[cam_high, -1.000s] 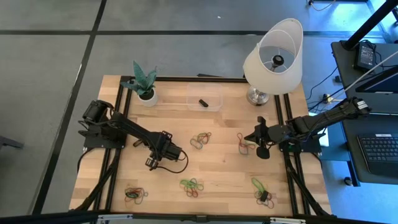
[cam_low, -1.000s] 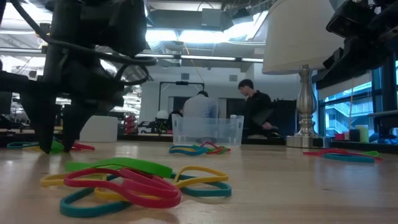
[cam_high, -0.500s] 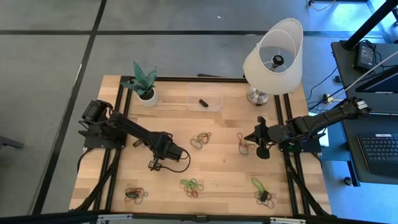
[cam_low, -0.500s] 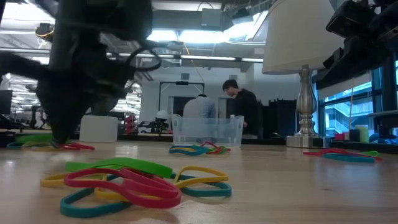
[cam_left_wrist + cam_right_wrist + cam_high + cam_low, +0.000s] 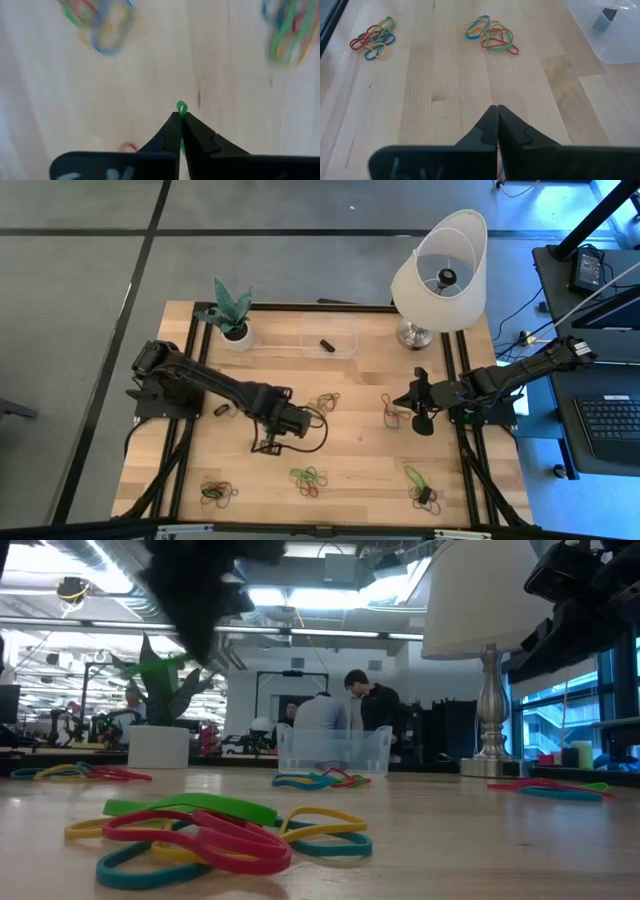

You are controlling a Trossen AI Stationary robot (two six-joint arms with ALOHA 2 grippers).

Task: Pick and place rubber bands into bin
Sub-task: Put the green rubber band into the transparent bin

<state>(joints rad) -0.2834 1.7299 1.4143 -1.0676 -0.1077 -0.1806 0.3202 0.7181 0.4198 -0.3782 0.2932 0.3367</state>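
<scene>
Left gripper (image 5: pixel 180 119) is pressed together, pinching a green band (image 5: pixel 181 107) whose loop pokes out past the fingertips. In the high view the left arm reaches out over the middle of the table (image 5: pixel 360 450), gripper (image 5: pixel 262 448) above bare wood, between the centre cluster (image 5: pixel 322 405) and the front cluster (image 5: pixel 308 478).

Right gripper (image 5: pixel 497 119) is pressed together with nothing seen between the tips; it sits at the right side of the table (image 5: pixel 417 402), just beside a red-green cluster (image 5: pixel 392 410).

Bin (image 5: pixel 330 336) stands at the back of the table, between the plant pot (image 5: pixel 236 337) and the lamp (image 5: pixel 440 275), with a small dark block (image 5: pixel 326 344) inside. More clusters lie front-left (image 5: pixel 216 492) and front-right (image 5: pixel 421 485). Low view shows a band pile (image 5: pixel 215 832) close up, bin (image 5: pixel 334 751) beyond; people (image 5: pixel 368 708) stand in the room behind.
</scene>
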